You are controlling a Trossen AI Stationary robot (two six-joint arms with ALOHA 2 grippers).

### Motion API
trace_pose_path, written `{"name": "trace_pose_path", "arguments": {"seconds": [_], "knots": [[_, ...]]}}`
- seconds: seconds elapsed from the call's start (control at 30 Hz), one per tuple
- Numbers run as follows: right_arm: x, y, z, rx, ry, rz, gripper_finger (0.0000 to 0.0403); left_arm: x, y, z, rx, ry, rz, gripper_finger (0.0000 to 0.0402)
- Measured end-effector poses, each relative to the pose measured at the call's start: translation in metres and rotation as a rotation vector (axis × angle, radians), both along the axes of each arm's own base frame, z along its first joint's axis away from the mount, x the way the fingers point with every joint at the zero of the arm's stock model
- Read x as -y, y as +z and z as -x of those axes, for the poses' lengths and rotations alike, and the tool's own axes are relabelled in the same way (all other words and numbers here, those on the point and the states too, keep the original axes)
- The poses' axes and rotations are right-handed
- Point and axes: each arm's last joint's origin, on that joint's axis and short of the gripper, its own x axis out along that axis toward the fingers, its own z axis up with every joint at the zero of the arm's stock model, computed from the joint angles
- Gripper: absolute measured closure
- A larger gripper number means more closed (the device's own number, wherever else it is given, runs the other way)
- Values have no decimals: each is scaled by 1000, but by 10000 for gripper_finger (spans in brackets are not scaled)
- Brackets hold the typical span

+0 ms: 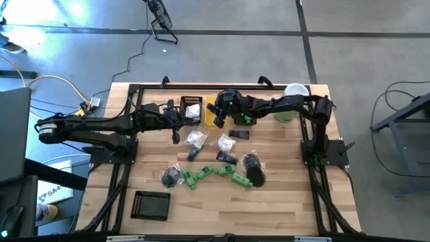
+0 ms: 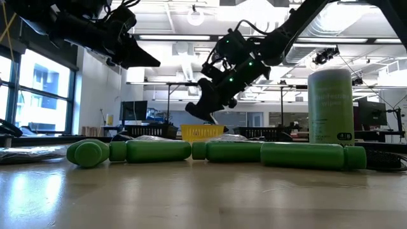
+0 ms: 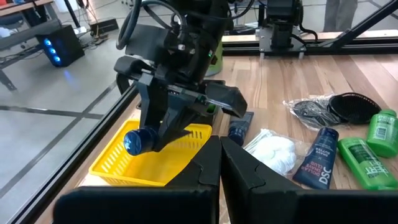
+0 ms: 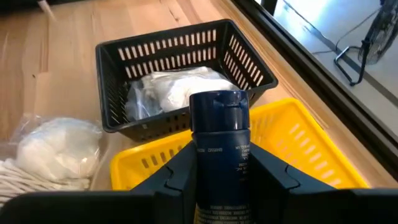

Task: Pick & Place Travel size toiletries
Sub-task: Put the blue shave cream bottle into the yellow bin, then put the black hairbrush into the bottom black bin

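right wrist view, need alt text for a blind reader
The right claw holds a dark blue plastic tube upright above a yellow slotted plastic bin. Behind it, a black slotted bin contains a white crinkly packet; another white packet lies on the wooden table.

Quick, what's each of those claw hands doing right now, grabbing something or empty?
Left gripper: closed, holding nothing, beside the black basket.
Right gripper: closed on a dark blue tube, over the yellow basket.
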Motion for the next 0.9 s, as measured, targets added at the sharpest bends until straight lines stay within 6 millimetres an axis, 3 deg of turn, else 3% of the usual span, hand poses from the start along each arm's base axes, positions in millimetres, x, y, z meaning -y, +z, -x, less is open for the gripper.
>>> {"name": "trace_pose_path", "arguments": {"seconds": [0.6,0.9], "knots": [[-2,3,0,-7,-3,35,214,0,0,0,1,0,-1,401],[-11,45,7,65,49,140,239,0,0,0,1,1,-1,401]]}}
